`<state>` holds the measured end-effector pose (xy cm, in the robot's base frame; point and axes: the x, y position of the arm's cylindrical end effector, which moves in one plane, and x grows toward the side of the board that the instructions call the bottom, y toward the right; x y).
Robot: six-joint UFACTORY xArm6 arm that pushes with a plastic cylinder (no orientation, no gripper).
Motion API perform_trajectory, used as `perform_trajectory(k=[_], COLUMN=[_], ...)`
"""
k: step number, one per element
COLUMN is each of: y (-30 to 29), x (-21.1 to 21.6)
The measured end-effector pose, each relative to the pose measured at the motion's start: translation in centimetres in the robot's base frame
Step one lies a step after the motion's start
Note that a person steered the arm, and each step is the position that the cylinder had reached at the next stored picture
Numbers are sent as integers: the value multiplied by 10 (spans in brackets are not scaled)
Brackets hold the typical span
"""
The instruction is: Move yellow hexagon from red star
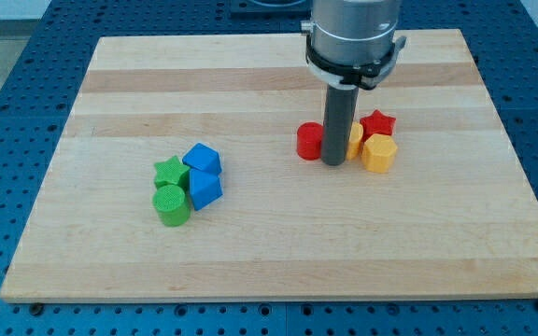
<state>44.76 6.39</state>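
Note:
The yellow hexagon (379, 152) lies right of the board's middle, touching the red star (377, 123) just above it. My tip (334, 163) stands just left of the hexagon, between it and a red cylinder (309, 141). A second yellow block (355, 140) is mostly hidden behind the rod; its shape cannot be made out.
A cluster sits at the lower left: a green star (168, 171), a green cylinder (172, 205) and two blue blocks (202, 159) (205, 189). The wooden board (269, 252) lies on a blue perforated table.

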Motion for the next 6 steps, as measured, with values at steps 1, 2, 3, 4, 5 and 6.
perform_trajectory(k=[1, 2, 3, 4, 5, 6], y=[0, 18, 41, 57, 61, 78], x=[-4, 9, 32, 32, 13, 5])
